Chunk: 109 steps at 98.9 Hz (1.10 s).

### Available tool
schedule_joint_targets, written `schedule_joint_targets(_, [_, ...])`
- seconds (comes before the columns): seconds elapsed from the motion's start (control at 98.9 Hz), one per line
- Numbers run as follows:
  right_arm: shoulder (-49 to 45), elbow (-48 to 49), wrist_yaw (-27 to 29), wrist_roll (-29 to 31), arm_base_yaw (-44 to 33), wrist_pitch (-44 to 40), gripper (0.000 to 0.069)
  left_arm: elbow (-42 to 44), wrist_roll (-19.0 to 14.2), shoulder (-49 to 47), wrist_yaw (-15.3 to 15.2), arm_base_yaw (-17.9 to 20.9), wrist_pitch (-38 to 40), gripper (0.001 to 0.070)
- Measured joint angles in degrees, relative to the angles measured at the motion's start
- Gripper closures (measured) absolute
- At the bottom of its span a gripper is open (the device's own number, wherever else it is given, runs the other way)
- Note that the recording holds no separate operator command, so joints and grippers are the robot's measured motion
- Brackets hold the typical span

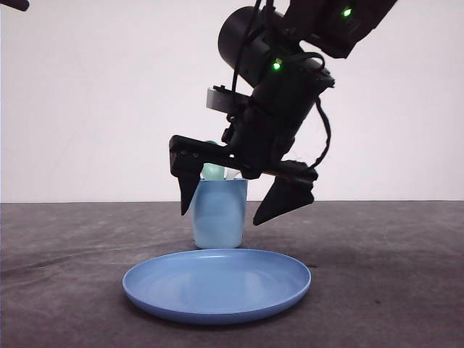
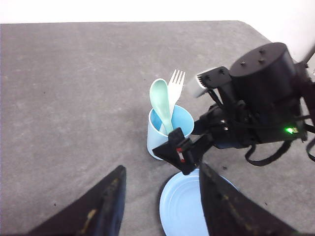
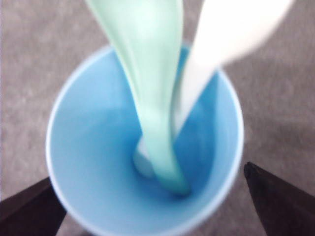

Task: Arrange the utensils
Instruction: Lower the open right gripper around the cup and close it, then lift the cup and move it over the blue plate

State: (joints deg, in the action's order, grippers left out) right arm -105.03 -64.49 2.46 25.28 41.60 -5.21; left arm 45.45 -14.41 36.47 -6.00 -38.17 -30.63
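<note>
The mint-green spoon (image 2: 160,101) and the white fork (image 2: 175,86) stand together in the light blue cup (image 2: 156,140), handles down and heads up. From above, the spoon (image 3: 152,88) and the fork (image 3: 221,44) lean on the cup's (image 3: 83,123) inner wall. My right gripper (image 1: 223,215) hangs open over the cup (image 1: 217,217), one finger on each side of its rim and touching neither utensil. The spoon's bowl (image 1: 212,171) and a bit of the fork peek out behind that gripper. My left gripper (image 2: 162,168) is open and holds nothing, back from the cup above the table.
A round blue plate (image 1: 217,283) lies on the grey table (image 1: 65,246) just in front of the cup. The plate (image 2: 184,211) sits partly under my left gripper's far finger. A white wall stands behind the table.
</note>
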Motion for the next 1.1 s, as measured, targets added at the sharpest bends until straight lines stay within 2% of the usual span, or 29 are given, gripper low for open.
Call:
schedule_joint_targets(0.293, [-3.0,-2.4,0.5,-1.5,-0.3,-0.8,0.0019,0.0,0.0,0.0,0.0,0.0,0.0,0.043])
schedule_joint_targets(0.435, [-3.0,-2.4,0.5,-2.5,-0.4,-0.3,0.0153,0.0,0.0,0.0,0.0,0.0,0.0,0.043])
schedule_joint_targets(0.647, [-3.0,-2.4,0.7,-3.2,-0.3,0.1,0.0272,0.0,0.0,0.0,0.0,0.0,-0.1,0.043])
schedule_joint_targets(0.91, [-1.6,-2.4,0.7,-4.3,-0.3,-1.4,0.0284,0.0,0.0,0.0,0.0,0.0,-1.2,0.0433])
schedule_joint_targets(1.103, [7.4,-2.4,0.8,-6.6,0.6,-7.2,0.0284,0.0,0.0,0.0,0.0,0.0,-2.0,0.0433])
